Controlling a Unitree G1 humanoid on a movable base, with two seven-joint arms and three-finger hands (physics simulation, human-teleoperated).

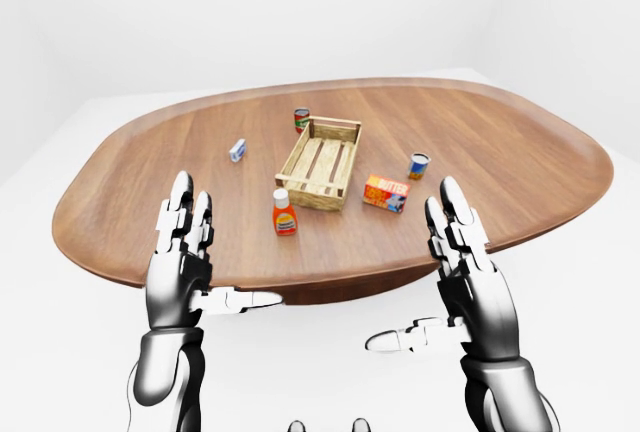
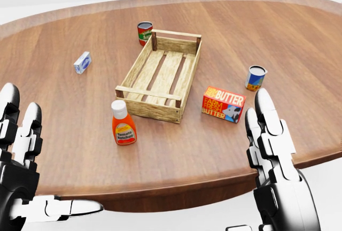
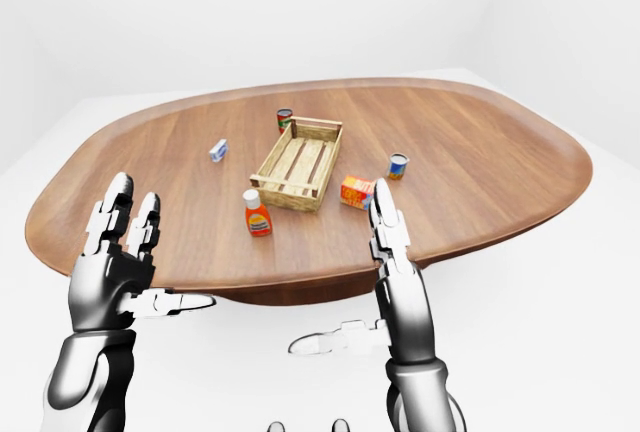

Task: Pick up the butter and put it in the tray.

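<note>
Red-and-yellow rectangular butter box (image 2: 223, 104) lying just beside slatted wooden tray (image 2: 161, 75), apparently not touching, mid-tabletop (image 2: 64, 22); both robot hands, left robot hand (image 2: 18, 156) and right robot hand (image 2: 275, 161), hovering spread apart, holding nothing.

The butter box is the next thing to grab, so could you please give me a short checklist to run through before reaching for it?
1. Butter box in plain view on the table: ok.
2. Right hand open: ok.
3. Right hand at the box: not ok, it is below the box in the head view.
4. Tray has nothing in it: ok.
5. Left hand open, away from the ketchup bottle: ok.
</note>
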